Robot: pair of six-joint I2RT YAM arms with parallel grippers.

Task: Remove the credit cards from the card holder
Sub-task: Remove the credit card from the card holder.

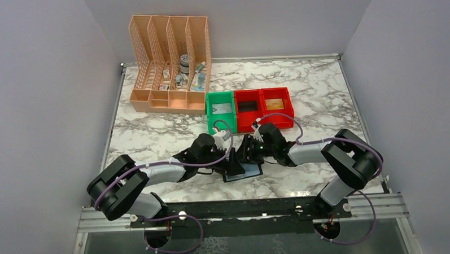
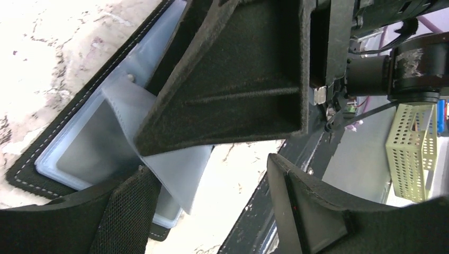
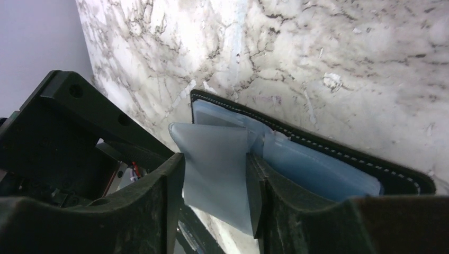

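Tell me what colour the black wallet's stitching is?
White stitching edges the flat black bifold card holder; clearest in the right wrist view.

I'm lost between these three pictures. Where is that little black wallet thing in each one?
Top view: the card holder lies open, low in the centre.
Left wrist view: the card holder is on the left side, its stitched black edge running diagonally.
Right wrist view: the card holder runs from the centre to the lower right, blue-grey sleeves showing.
Shared landmark: the marble table under it.
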